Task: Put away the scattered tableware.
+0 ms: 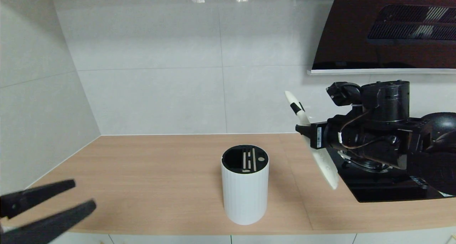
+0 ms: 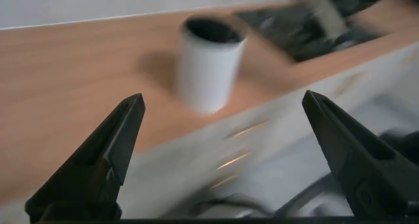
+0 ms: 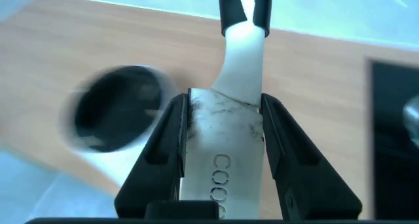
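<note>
2 grips, right jaws clamping white knife near holder, left jaws spread wide.

Kitchen is indicated. A wood-grain desk is backed by white tiled walls. A black cooktop is set into the desk at the right, with a dark slanted range hood mounted above it. A white ribbed utensil holder is stood on the desk.
</note>
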### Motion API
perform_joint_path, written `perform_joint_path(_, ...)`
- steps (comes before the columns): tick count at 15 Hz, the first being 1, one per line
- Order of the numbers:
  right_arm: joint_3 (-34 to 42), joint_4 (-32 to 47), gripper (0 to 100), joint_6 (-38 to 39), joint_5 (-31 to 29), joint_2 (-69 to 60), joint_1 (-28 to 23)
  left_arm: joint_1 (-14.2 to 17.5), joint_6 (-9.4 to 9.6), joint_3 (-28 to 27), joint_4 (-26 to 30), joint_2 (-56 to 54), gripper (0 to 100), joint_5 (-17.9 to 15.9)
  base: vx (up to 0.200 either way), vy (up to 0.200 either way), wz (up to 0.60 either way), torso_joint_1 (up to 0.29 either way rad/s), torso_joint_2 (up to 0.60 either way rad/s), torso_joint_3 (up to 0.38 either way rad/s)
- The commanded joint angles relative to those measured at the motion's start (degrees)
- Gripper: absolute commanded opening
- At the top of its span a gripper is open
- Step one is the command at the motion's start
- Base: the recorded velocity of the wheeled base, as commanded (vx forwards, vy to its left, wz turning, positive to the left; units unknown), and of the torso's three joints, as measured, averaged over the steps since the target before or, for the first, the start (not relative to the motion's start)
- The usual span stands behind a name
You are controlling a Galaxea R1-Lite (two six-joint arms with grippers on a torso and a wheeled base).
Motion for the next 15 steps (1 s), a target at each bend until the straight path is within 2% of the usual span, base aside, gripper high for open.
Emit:
perform_joint_path(1, 0.5, -0.1, 0, 0.4, -0.5, -1.5, 4.4, -10.9, -15.44, -8.0, -12.3, 19.1, 100, -1.5, 0.0, 0.0, 0.0, 0.0, 0.0, 0.0)
perform_joint_path(2, 1.0, 0.1, 0, 0.8, -0.5, -1.6, 5.6, -12.8, -19.48, -7.7, -15.9, 22.3, 100, -1.6, 0.0, 0.0, 0.0, 0.0, 0.0, 0.0)
perform_joint_path(3, 1.4, 0.1, 0, 0.8, -0.9, -1.7, 7.0, -14.5, -21.68, -6.5, -19.0, 24.4, 100, -1.3, 0.0, 0.0, 0.0, 0.0, 0.0, 0.0)
perform_joint_path(4, 1.9, -0.1, 0, 0.8, -1.6, -1.8, 8.4, -15.1, -23.09, -5.1, -21.8, 25.7, 100, -1.3, 0.0, 0.0, 0.0, 0.0, 0.0, 0.0)
perform_joint_path(5, 2.1, -0.1, 0, 1.0, -2.5, -2.0, 10.4, -15.9, -24.93, -2.9, -26.8, 27.9, 100, -1.3, 0.0, 0.0, 0.0, 0.0, 0.0, 0.0)
perform_joint_path(6, 2.5, -0.1, 0, 1.8, -4.0, -2.3, 14.2, -18.1, -27.75, -0.8, -34.2, 30.4, 100, -1.2, 0.0, 0.0, 0.0, 0.0, 0.0, 0.0)
perform_joint_path(7, 2.7, -0.2, 0, 3.7, -5.2, -2.1, 17.5, -19.6, -29.94, 0.9, -38.9, 31.4, 100, -1.2, 0.0, 0.0, 0.0, 0.0, 0.0, 0.0)
perform_joint_path(9, 2.7, -0.6, 0, 6.3, -6.1, -2.1, 21.3, -21.9, -31.44, 2.2, -42.3, 33.4, 100, -0.6, 0.0, 0.0, 0.0, 0.0, 0.0, 0.0)
perform_joint_path(12, 2.7, -0.7, 0, 7.6, -7.4, -1.9, 25.4, -25.6, -31.17, 1.3, -43.7, 39.0, 100, 7.8, 0.0, 0.0, 0.0, 0.0, 0.0, 0.0)
perform_joint_path(15, 2.6, -1.2, 0, 7.9, -8.8, -0.9, 27.0, -29.2, -31.26, 1.7, -50.9, 45.0, 100, 14.4, 0.0, 0.0, 0.0, 0.0, 0.0, 0.0)
